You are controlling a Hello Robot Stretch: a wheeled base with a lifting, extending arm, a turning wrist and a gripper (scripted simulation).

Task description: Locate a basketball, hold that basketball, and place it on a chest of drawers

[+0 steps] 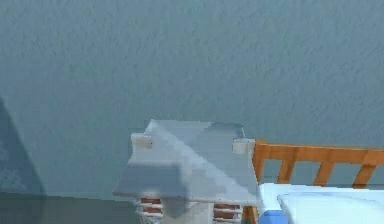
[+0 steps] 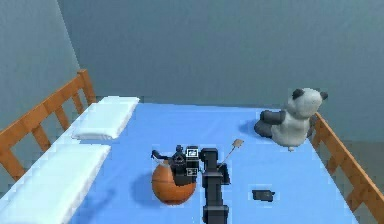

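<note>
blue-sheeted bed (image 2: 200,120), orange wooden rail (image 1: 320,152), two white pillows (image 2: 105,117) at arm side view's left, grey-white plush toy (image 2: 295,116) sitting far right, small dark object (image 2: 262,194) on sheet

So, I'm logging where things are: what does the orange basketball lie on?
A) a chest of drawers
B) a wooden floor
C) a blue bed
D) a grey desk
C: the basketball lies on the blue bed, near the white pillows.

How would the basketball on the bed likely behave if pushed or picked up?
The basketball is round, so it would probably roll at a light push. It lies on the bed's blue sheet, a soft-looking surface that may slow it. Its curved skin could slip from a narrow hold.
</note>
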